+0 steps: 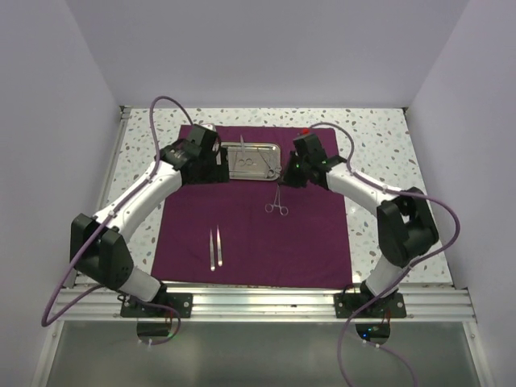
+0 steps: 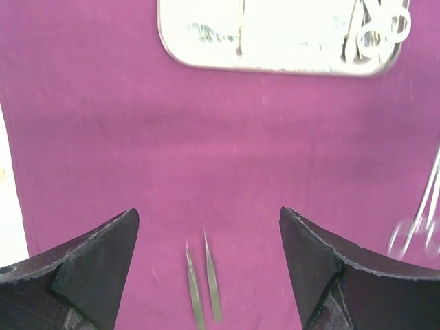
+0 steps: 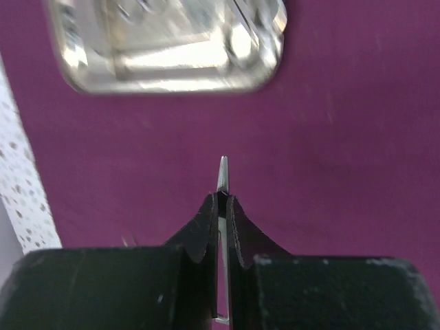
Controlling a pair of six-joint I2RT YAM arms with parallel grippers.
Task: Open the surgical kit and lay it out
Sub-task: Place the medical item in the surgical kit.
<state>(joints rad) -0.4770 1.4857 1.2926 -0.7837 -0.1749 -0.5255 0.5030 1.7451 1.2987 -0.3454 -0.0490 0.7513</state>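
R gripper [image 3: 221, 199] w/ silver tool [image 3: 222, 172] over cloth [image 3: 344, 137]

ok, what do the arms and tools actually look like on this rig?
Left arm and right arm match: white tube links between bulky black joint housings, black bases on a silver rail. A purple cable loops off each. Small green light near the right wrist. Left tool and right tool: matte black, wedge-shaped fingers, no markings visible.
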